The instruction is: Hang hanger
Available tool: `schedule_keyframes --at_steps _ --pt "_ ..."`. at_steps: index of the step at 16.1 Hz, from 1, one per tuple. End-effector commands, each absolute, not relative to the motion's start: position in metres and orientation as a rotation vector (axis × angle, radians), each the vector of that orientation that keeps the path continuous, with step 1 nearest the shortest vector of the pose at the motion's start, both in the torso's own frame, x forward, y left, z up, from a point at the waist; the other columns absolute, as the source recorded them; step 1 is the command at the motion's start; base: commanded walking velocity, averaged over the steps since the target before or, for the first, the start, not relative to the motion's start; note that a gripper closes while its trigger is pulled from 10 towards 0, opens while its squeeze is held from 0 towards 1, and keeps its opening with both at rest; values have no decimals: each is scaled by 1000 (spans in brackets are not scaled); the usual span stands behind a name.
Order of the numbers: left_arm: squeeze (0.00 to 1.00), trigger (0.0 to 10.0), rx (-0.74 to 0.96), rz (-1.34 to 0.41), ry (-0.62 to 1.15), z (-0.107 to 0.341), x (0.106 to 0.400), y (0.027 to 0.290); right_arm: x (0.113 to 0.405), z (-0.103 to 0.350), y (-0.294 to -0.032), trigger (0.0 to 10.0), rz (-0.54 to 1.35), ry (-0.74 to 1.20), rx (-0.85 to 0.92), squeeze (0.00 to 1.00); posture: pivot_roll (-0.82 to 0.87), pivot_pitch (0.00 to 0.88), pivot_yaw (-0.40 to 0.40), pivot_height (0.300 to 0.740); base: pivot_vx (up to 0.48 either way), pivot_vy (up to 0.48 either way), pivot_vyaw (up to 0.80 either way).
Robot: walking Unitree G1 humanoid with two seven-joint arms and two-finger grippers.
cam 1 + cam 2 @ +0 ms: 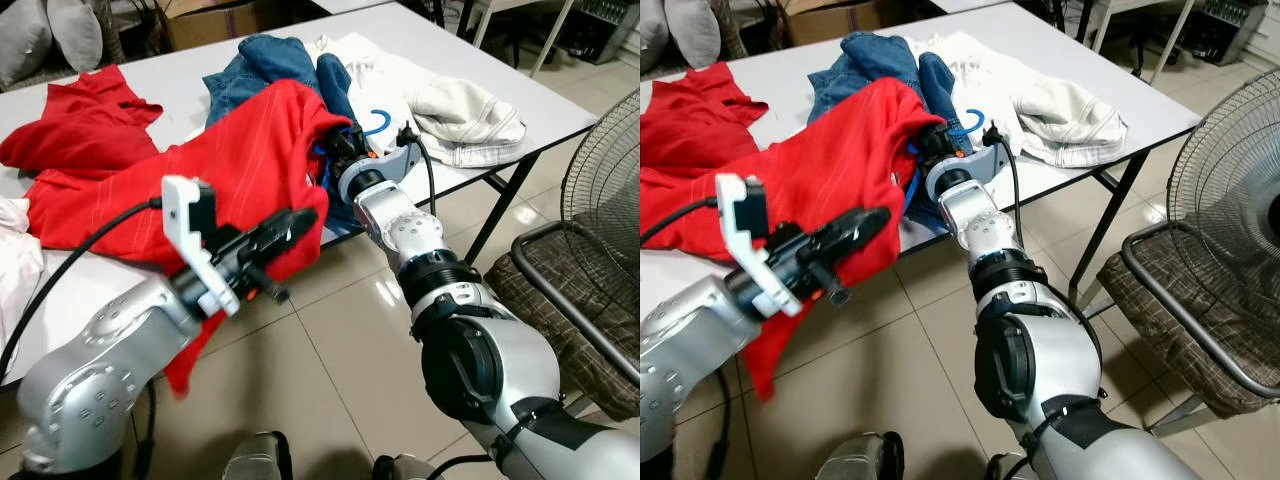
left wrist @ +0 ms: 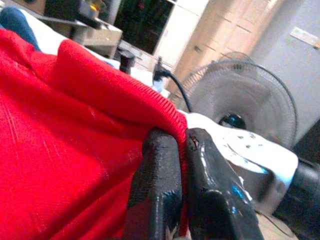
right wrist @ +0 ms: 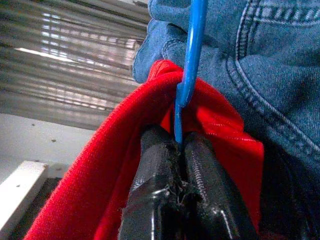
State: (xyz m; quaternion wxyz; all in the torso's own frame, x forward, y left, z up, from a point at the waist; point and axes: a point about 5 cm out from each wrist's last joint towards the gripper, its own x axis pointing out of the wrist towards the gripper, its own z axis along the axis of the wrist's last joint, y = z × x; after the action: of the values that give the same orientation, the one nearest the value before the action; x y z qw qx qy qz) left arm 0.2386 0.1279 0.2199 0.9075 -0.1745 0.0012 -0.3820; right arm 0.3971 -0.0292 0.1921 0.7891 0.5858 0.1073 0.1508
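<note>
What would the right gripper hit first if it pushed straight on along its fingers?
Likely the red shirt. The right gripper is shut on the blue hanger inside the red shirt, and denim sits behind the shirt's cloth. Depth is unclear.

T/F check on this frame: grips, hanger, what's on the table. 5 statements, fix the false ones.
1. The right gripper is shut on the blue hanger. True.
2. The left gripper is open and clear of the cloth. False: it is shut on the edge of the red shirt.
3. The red shirt lies flat on the table. False: it is held up at the table's edge, and part of it hangs toward the floor.
4. Blue jeans lie on the table behind the red shirt. True.
5. A standing fan is on the robot's left. False: it stands on its right, by a chair.
</note>
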Motion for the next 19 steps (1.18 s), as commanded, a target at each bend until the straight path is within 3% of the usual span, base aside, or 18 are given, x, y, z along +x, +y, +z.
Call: schedule_keyframes --at_steps 1,5,8,11,12,13,14,15,18,19 --pt "0 0 -339 -755 3 220 242 125 357 204 72 10000 521 391 1320 0 91 96 48 740 0 0 0" --pt "0 0 -70 -726 93 201 238 106 366 220 60 10000 570 372 1505 0 61 98 44 740 0 0 0" --pt "0 0 168 -564 121 177 253 109 369 239 56 10000 666 383 1569 0 41 93 39 740 0 0 0" --pt "0 0 180 -518 76 171 259 104 369 243 54 10000 697 410 1621 0 31 93 35 740 0 0 0" --pt "0 3216 321 -528 47 164 258 100 370 245 52 10000 702 425 1653 0 26 95 33 740 0 0 0" --pt "0 4118 368 -524 43 161 257 101 370 246 50 10000 703 427 1661 0 26 95 31 740 0 0 0" --pt "0 4353 422 -513 38 158 257 104 371 247 49 10000 704 427 1664 0 25 96 30 740 0 0 0" --pt "0 10000 555 -482 28 151 256 113 373 247 45 10000 702 424 1661 0 26 97 27 740 0 0 0" --pt "0 10000 678 -375 24 140 248 140 376 244 35 10000 701 400 1581 0 27 97 17 740 0 0 0" --pt "239 10000 662 -364 27 139 246 144 376 243 33 10000 703 394 1552 0 27 96 15 740 0 0 0"
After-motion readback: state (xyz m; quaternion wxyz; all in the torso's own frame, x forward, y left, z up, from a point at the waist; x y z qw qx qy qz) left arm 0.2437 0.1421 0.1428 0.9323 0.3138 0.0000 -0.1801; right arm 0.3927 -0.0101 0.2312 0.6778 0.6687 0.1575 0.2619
